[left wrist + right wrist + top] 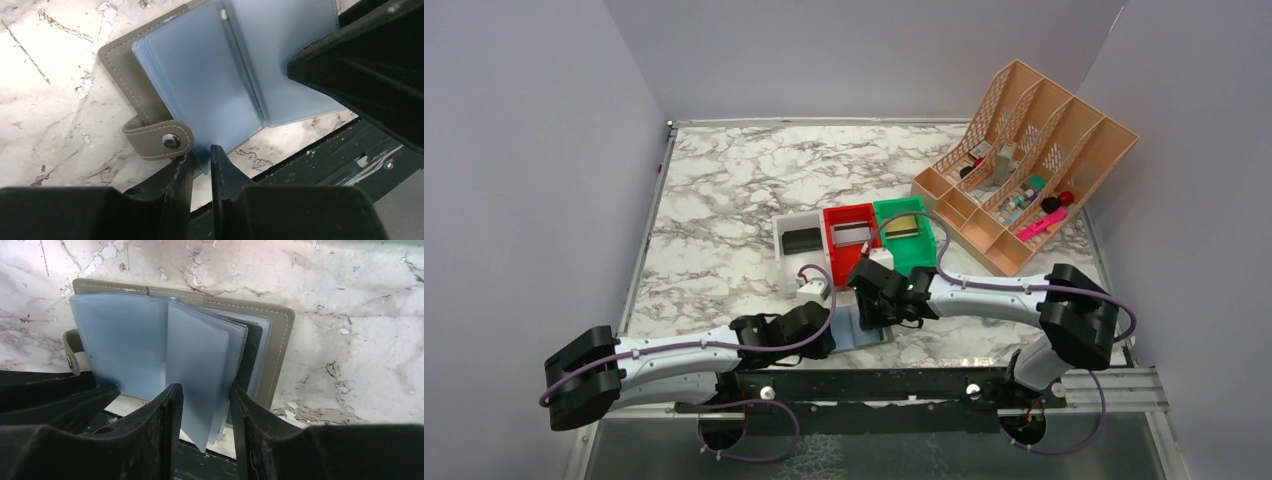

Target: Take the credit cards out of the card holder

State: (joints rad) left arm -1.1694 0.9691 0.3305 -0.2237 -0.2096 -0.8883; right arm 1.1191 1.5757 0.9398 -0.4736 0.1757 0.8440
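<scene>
left claw [201, 157] pinches card holder [200, 85] | right claw [205, 390] part open over sleeves [200, 355] | black card [254, 350]: right wrist

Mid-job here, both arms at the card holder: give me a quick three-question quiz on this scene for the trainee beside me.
1. True or false: the card holder is snapped shut.
2. Where does it lie? A, in the green bin; B, on the marble table at its near edge; C, in the peach organiser.
3. Fill in: the left gripper pinches the edge of a pale blue ____, right beside the snap strap.

Key: 1, false, it lies open with its pages spread. 2, B. 3, sleeve.
</scene>
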